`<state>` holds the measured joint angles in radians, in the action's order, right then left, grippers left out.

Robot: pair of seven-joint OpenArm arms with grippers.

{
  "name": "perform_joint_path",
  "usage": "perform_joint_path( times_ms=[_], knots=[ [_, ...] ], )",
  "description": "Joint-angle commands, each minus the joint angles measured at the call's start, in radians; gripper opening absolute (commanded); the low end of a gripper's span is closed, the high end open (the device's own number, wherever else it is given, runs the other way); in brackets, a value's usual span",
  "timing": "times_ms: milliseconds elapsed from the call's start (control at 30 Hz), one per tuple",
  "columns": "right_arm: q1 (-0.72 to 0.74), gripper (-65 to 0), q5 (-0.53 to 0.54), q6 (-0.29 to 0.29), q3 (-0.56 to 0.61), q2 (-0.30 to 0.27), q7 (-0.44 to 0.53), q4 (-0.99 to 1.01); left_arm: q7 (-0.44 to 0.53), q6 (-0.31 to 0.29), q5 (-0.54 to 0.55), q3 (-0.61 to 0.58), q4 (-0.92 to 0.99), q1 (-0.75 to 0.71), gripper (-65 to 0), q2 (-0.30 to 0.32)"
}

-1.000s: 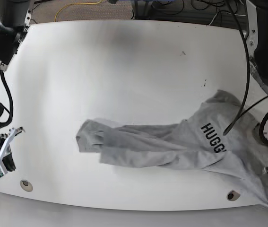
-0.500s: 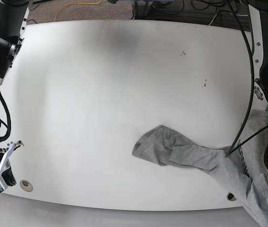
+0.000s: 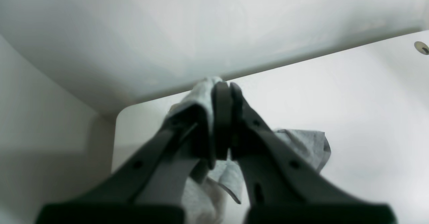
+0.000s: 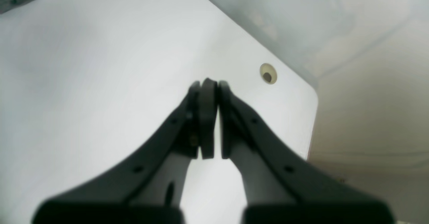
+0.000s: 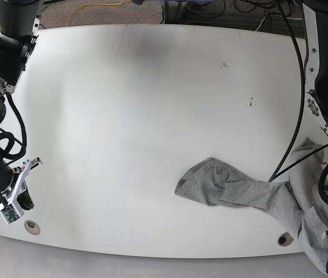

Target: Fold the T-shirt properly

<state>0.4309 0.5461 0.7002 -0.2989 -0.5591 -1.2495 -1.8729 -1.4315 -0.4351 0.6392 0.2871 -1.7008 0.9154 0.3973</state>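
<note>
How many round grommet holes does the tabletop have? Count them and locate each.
2. One grommet hole sits near the table's front edge by the right gripper; the other grommet hole sits at the front edge beside the T-shirt. Cloth may hide more.

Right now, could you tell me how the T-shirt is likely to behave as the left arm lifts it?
Probably floppy: the T-shirt lies bunched and creased, trailing off the table edge. Likely to drag and stretch out, since only the left gripper pinches it.

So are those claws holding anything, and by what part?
The left gripper pinches the grey T-shirt by a bunched fold of cloth; which part is unclear. The right gripper is shut on nothing.
</note>
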Motion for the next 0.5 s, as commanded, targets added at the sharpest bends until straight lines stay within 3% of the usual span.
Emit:
perform_joint_path(
  times_ms=[0, 133, 267, 467],
  knots=[
    [-0.008, -63.1, 0.004, -0.002, -0.009, -0.008, 0.037, -0.015, 0.035, -0.001, 0.017, -0.044, -0.011, 0.047, -65.0, 0.009],
    [-0.036, -63.1, 0.002, -0.002, -0.010, 0.001, 0.038, -0.015, 0.035, -0.024, 0.018, -0.122, -0.040, 0.086, -65.0, 0.005],
    [-0.088, -63.1, 0.002, -0.002, -0.093, 0.040, 0.040, -0.015, 0.035, -0.115, 0.011, -0.203, -0.101, 0.127, -65.0, -0.056],
    [-0.139, -63.1, 0.002, -0.002, -0.127, 0.060, 0.040, -0.015, 0.035, -0.153, 0.014, -0.277, -0.178, 0.222, -65.0, -0.128]
  ],
)
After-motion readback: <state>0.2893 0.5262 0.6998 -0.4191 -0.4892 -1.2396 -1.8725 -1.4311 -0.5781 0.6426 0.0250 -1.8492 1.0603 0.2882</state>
